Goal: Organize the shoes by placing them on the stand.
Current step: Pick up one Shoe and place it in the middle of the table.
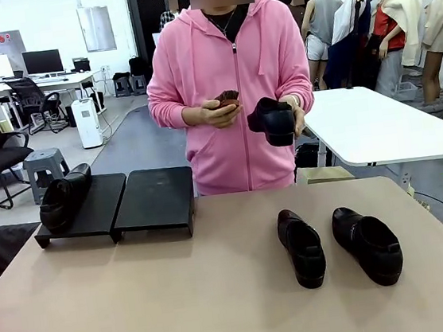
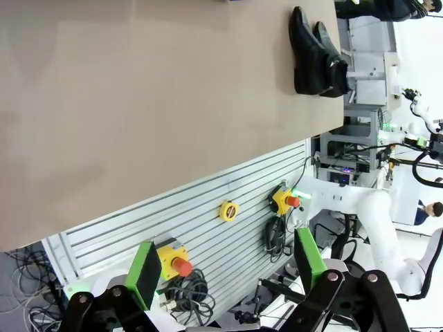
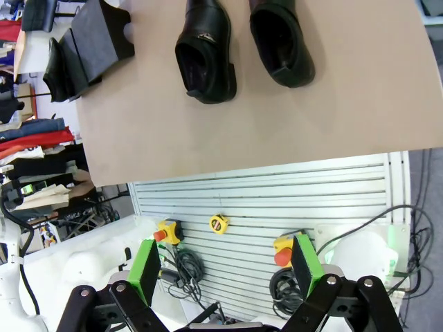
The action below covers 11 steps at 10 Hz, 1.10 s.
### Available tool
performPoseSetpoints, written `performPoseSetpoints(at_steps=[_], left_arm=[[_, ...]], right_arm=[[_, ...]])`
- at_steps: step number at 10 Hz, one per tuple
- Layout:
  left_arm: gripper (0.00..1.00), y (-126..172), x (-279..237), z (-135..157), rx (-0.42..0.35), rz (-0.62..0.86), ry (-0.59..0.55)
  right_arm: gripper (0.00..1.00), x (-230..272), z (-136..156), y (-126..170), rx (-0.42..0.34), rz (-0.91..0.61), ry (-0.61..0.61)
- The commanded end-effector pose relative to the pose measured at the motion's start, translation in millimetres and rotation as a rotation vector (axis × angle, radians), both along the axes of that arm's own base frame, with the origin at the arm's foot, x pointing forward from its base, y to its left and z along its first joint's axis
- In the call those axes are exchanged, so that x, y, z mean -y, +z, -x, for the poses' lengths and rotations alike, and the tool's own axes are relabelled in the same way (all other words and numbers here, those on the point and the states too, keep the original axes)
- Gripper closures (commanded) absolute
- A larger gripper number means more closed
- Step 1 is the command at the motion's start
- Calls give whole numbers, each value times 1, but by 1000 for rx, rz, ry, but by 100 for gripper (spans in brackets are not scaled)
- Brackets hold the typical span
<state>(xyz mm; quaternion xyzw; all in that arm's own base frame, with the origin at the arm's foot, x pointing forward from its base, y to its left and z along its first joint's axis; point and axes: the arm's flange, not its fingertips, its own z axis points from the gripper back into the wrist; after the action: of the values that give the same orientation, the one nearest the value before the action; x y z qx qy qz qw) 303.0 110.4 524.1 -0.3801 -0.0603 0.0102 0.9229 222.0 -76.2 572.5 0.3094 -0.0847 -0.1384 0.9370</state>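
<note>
Front camera looks across table [image 1: 181, 299]; wrist cameras overlook it.

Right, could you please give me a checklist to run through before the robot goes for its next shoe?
1. Left fingers open and empty: ok.
2. Right fingers open and empty: ok.
3. Middle shoe and rightmost shoe lying apart on the table, uncovered: ok.
4. Room on the stand: ok. The right platform is bare, and the left platform carries one stored shoe at its left side.
5. Fourth shoe on the table: not ok. The person holds it, with a brush in the other hand.
6. Person's hands away from the table shoes: ok.
</note>
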Motion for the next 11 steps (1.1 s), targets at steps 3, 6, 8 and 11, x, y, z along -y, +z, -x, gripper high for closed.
performPoseSetpoints(at_steps=[3,6,8,11], left_arm=[[0,0,-4,1,6,-2,-15],[0,0,-4,1,6,-2,-15],[0,0,-4,1,6,-2,-15],[0,0,-4,1,6,-2,-15]], right_arm=[[0,-111,-89,11,108,294,161],[0,-75,-75,46,75,309,181],[0,27,-16,110,30,151,147],[0,144,39,152,11,67,62]])
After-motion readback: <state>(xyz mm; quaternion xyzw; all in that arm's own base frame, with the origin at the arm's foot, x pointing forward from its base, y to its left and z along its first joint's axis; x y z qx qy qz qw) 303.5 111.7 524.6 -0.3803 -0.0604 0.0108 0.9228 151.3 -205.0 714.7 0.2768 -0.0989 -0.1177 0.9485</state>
